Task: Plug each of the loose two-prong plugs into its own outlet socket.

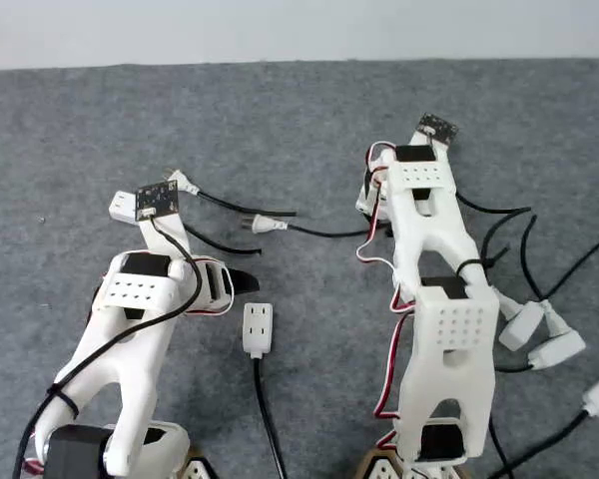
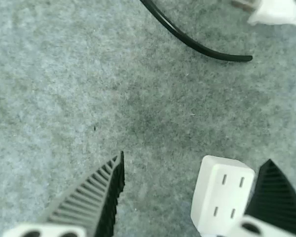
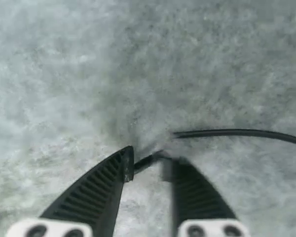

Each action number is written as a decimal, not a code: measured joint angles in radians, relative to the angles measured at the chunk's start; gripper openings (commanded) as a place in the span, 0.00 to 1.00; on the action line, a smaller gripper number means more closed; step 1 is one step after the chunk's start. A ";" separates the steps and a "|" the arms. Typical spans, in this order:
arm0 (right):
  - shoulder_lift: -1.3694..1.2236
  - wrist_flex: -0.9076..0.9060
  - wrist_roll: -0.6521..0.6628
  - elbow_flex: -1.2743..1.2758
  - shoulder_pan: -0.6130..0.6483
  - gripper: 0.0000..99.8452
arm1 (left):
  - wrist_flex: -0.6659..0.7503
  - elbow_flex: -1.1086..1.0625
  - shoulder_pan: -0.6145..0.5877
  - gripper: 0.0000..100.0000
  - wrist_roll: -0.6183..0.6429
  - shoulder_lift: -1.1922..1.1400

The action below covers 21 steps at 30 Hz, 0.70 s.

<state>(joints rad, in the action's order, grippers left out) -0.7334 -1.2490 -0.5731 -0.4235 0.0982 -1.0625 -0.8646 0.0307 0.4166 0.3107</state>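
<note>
Two loose plugs lay unplugged on the grey desk (image 1: 299, 120), both beyond the outlet socket (image 1: 257, 329) as seen from the arm bases. The nearer plug (image 1: 265, 226) was almost straight past the socket, and the farther plug (image 1: 183, 182) was past it and off toward the left arm's side. The socket itself lay flat, slots up, with its own black lead running back toward the bases. The left pincer (image 2: 195, 160) stood wide open and empty just beside the socket, which sat off-centre between the jaws, close against one finger (image 2: 274, 197). Well beyond the socket on the other side, the right pincer (image 3: 148, 157) was narrowly parted with a black cable (image 3: 237, 132) running between its tips, not visibly clamped. This was probably the nearer plug's lead. More white cable ends (image 1: 539, 337) lay far out past the right arm; I could not tell plugs from sockets there. The socket looked light and unanchored, so an off-centre squeeze could shove or twist it instead of seating it. Lifting by the cable rather than the plug body would likely leave the prongs swinging and hard to line up with the slots. The leads could also snag and drag the other plug.
</note>
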 measured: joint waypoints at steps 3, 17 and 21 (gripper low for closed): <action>-0.005 -0.020 0.002 -0.014 0.005 0.01 | 0.000 0.000 0.005 0.39 0.000 0.000; 0.115 -0.176 0.069 -0.015 -0.041 0.01 | 0.000 0.000 0.002 0.39 0.000 0.000; 0.224 -0.285 0.157 -0.015 -0.061 0.01 | 0.000 0.000 0.005 0.39 0.000 0.000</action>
<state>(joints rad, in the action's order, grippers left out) -0.5094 -1.5344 -0.4166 -0.4388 0.0368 -1.0625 -0.8646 0.0353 0.4166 0.3107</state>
